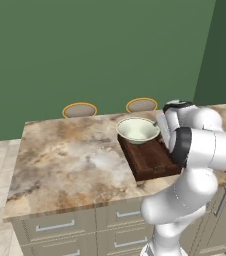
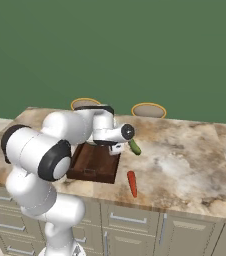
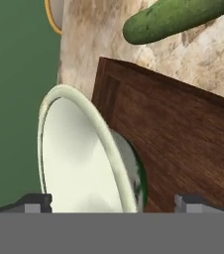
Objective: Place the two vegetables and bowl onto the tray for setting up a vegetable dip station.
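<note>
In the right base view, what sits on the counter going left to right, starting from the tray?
Dark wooden tray → orange carrot, lying on the counter just off the tray's right edge → green cucumber, slightly farther right and farther back.

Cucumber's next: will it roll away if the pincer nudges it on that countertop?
Probably. The cucumber is rounded and lies loose on the smooth marble counter beside the tray, so a sideways nudge would likely roll it. Its glossy skin looks slippery; it seems stiff, so gripping across the middle should hold.
</note>
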Available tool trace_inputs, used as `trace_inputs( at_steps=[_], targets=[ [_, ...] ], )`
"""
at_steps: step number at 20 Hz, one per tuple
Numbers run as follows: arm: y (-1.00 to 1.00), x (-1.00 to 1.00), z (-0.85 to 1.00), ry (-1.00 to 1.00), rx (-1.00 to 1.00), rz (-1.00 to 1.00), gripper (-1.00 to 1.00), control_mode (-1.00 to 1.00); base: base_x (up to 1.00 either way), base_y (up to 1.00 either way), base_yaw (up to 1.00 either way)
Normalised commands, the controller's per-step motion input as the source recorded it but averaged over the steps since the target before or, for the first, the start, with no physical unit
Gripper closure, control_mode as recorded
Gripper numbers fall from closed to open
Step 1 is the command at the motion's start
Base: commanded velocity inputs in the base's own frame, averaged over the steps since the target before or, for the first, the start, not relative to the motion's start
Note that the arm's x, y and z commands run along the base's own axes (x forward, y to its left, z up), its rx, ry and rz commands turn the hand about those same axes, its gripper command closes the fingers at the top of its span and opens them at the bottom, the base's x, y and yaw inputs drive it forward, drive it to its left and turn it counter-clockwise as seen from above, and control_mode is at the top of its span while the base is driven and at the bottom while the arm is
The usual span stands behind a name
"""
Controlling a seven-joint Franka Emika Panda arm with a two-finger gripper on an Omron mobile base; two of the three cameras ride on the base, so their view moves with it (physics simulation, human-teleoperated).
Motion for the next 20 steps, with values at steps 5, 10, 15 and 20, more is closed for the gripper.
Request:
trace_inputs(
  at_steps=[5,10,15,20],
  targets=[
    [-0.23,-0.11,0.27,0.0,-0.07,0.0,-1.0,-1.0,0.0,0.0,0.0],
    [-0.33,-0.12,0.28,0.0,-0.13,0.0,-1.0,-1.0,0.0,0.0,0.0],
    [-0.46,-0.08,0.21,0.0,-0.15,0.01,-1.0,-1.0,0.0,0.0,0.0],
    [-0.59,-0.1,0.07,0.0,-0.13,0.06,-1.0,-1.0,0.0,0.0,0.0]
  ],
)
